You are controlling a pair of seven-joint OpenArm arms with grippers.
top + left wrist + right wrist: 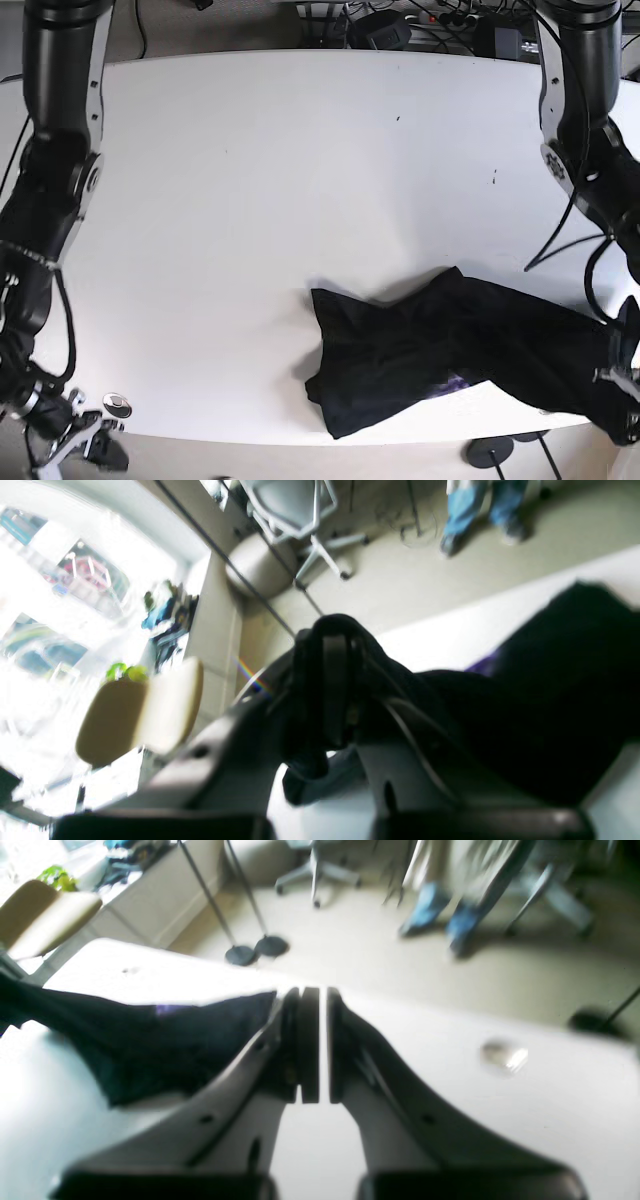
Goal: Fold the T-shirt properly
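Left wrist view: the left gripper (pixel 334 690) has its fingers clenched on a bunch of the dark T-shirt (pixel 550 695), the cloth wrapped over the fingertips and trailing away to the right across the white counter (pixel 450 640). A beige chair (pixel 140 712) and a person's legs (pixel 480 510) show blurred beyond the counter's edge.

Right wrist view: the right gripper (pixel 315 1045) hangs above the counter with its fingers drawn nearly together, only a thin slit of light between the pads, and nothing held. The T-shirt lies to the left of the fingers, its nearest edge just beside the left finger; whether it touches is hard to tell through the blur.

Base view: the T-shirt sprawls along the near edge of the counter, its long axis running from a crumpled end near the middle out to the right edge, where the left gripper (pixel 625 385) lifts it. The right gripper (pixel 85 445) sits at the near left corner, well apart from the cloth. The left arm is plainly the nearer, and the free crumpled end lies toward the right arm's side.
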